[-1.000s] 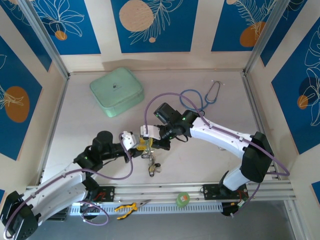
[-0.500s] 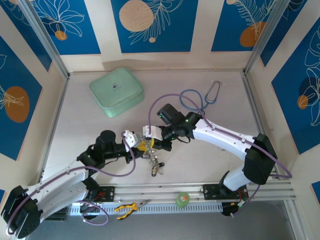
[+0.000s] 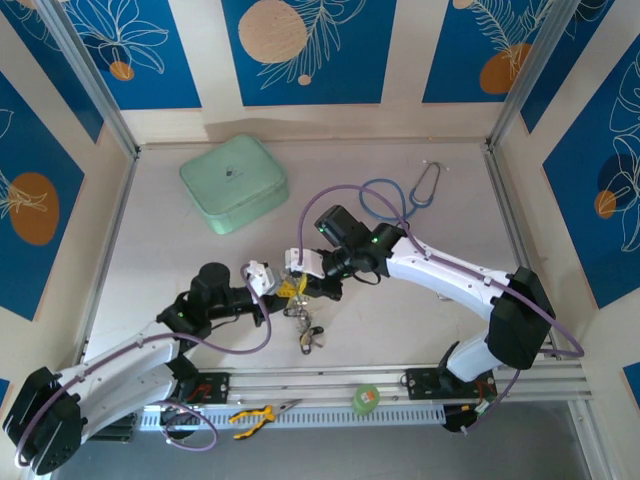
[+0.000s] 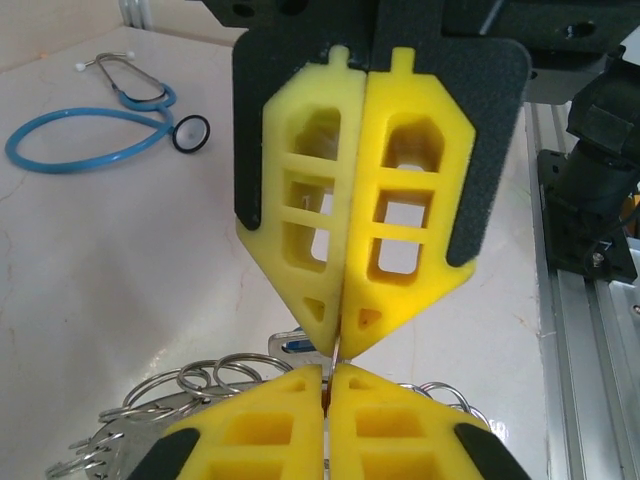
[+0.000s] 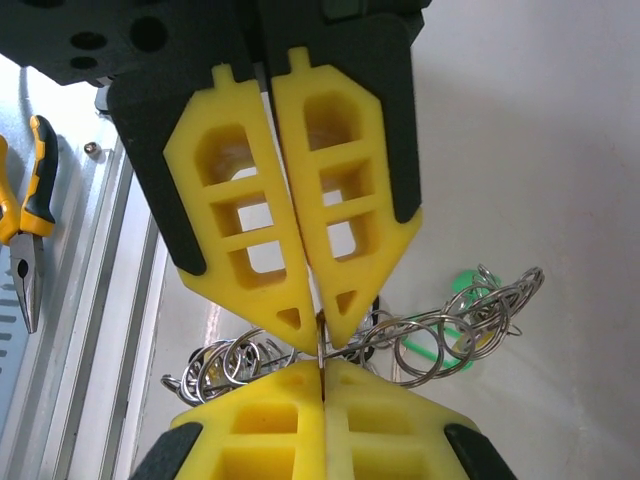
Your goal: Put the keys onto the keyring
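"Where are the two robot hands?"

"They meet tip to tip over the pale table (image 3: 180, 300). They are closer to its near edge than its far edge, about halfway between its left and right edges. The left gripper (image 3: 279, 288) reaches in from the left. The right gripper (image 3: 301, 287) reaches in from the right."

"Are their yellow fingers apart?"

"No, both pairs are pressed together. Each pair pinches the same thin silvery metal strip (image 4: 336, 352). I see it from its edge, and it runs from one set of tips to the other."

"Is that strip the keyring?"

"I can't tell, it looks too thin from here. A bunch of silvery wire rings (image 5: 450, 330) sticks out on both sides of the pinched spot. A little green plastic tag (image 5: 466, 288) sits among them."

"And the keys?"

"The small metal keys (image 3: 306, 338) are in a clump just under the fingertips, on the near-edge side. I can't tell if they touch the table."

"What else is there?"

"A mint green zip case (image 3: 233, 183) lies toward the far left corner. A blue tube stethoscope (image 3: 400, 195) lies toward the far right corner. Yellow-handled pliers (image 3: 250, 413) and a green tape roll (image 3: 366, 397) rest on the metal rail along the near edge."
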`<state>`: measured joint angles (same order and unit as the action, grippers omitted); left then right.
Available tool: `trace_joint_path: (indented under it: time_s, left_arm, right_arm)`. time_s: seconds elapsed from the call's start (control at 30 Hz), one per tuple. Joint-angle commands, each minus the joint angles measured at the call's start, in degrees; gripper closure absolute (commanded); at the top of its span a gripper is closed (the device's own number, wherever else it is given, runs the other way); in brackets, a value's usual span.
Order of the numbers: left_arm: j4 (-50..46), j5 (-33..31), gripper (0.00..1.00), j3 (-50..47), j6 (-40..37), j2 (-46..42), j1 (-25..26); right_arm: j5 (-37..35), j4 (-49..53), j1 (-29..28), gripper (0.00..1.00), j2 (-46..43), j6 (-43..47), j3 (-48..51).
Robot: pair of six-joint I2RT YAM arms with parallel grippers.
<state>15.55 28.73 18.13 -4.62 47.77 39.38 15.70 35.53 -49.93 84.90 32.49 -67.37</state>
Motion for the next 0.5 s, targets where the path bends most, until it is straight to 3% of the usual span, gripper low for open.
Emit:
trace_joint_path:
  time_s: [0.0,0.1,0.23,0.33,0.47]
  left_arm:
    - [4.03,1.50,1.00,-0.45,0.23,0.31,-0.56]
    - [6.10,1.42,1.00,-1.08,0.66,-0.21,-0.58]
    - [12.67,1.15,1.00,-2.61,1.78,0.23,-0.59]
    - [19.44,1.33,1.00,-3.34,3.86,2.43,-0.59]
    - [27.59,1.05,1.00,-4.36,6.56,5.29,-0.60]
  right_arm:
    - [4.77,-1.79,0.01,1.00,-2.16,-1.29,-0.22]
    - [5.29,-2.50,1.10,1.00,-3.27,-2.41,0.70]
    - [9.87,-8.63,5.84,0.68,-9.42,-7.21,6.38]
    - [9.05,-12.31,7.22,0.63,-14.32,-8.19,11.35]
    - [1.96,-19.03,6.07,0.61,-18.95,-8.74,17.88]
